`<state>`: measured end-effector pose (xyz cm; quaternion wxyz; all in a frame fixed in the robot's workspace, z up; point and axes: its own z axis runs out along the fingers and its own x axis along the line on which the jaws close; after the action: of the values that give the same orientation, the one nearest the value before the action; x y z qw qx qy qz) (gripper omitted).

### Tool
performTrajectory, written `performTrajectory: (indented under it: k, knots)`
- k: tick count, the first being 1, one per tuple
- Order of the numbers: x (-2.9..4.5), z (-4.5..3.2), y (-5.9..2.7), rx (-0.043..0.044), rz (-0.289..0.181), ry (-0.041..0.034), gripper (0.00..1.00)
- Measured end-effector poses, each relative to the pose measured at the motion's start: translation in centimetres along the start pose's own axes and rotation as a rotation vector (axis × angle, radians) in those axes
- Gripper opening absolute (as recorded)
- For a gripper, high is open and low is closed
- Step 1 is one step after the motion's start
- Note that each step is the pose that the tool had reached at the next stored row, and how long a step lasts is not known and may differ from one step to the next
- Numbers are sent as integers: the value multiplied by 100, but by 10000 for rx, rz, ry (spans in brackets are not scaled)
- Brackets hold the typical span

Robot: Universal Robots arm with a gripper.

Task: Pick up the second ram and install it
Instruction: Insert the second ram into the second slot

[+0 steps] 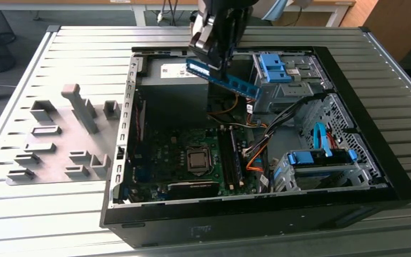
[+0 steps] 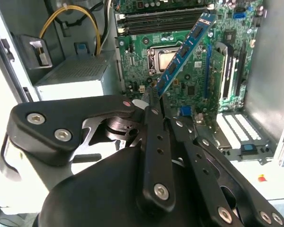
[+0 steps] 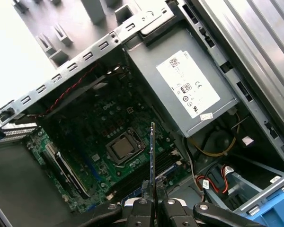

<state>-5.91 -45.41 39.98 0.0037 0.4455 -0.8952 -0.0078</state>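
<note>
Memory installation under way: we see the hand point(image 1: 211, 60) pinching the second ram point(image 1: 223, 78), its fingers point(image 2: 154, 142) pressed together around the middle of the blue stick, which hangs in the air above the open computer case point(image 1: 123, 139). The case lies on its side on the slatted tabletop point(image 1: 41, 214), and the stick hovers over the part of the case toward the tabletop's far edge, near the grey power supply point(image 3: 184, 90) and just beside the light-blue drive-bay latch point(image 1: 273, 67).

In the second wrist view the stick point(image 2: 184, 49) juts out from the fingertips at a slant, over the green motherboard point(image 2: 146, 47) and the processor socket point(image 2: 163, 59). In the first wrist view we see it edge-on point(image 3: 152, 156), a thin line rising from between the fingers point(image 3: 143, 208) with the board well below.

We judge the pick-up done and the carrying step in hand; the stick touches nothing in the case yet. The dark memory slots point(image 2: 165, 16) lie beside the socket, and one appears to hold a module already point(image 1: 230, 155), though we cannot be sure. Seating this one, by our reading, calls for turning it parallel to a free slot, bringing it squarely above, then pressing straight down with the stick upright. Orange cables point(image 1: 257, 155) nearby look like the main thing to avoid.
</note>
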Motion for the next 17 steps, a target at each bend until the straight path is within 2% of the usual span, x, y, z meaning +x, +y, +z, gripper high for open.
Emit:
performTrajectory:
  k: [8, 12, 14, 17]
  knots:
    - [0, 7, -1, 0, 1216, -22, 14]
    - [0, 12, 0, 0, 2039, -35, 14]
    - [0, 13, 0, 1, 2237, -39, 14]
    - [0, 13, -1, 1, 2287, -40, 14]
